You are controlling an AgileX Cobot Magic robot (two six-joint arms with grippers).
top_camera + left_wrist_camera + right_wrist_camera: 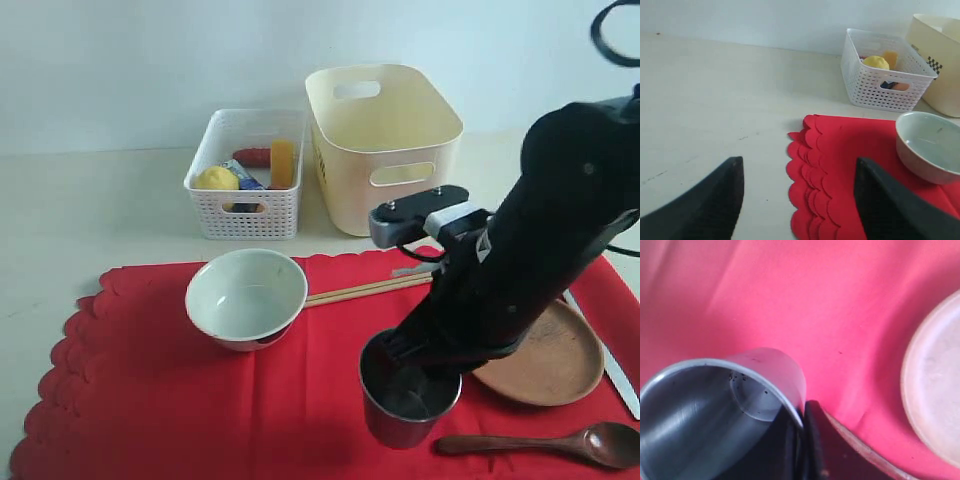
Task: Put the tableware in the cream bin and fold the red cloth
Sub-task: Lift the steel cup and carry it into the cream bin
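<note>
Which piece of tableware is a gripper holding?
The steel cup: the right gripper pinches its rim, while the bowl, plate, chopsticks and spoon lie untouched.

The right arm (pixel 545 240) is bulky matte black with a grey-and-white screwed block (pixel 425 213) at its wrist and a black cable (pixel 596 35) looping above it, while the left arm's jaws are black, finely textured wedges.
</note>
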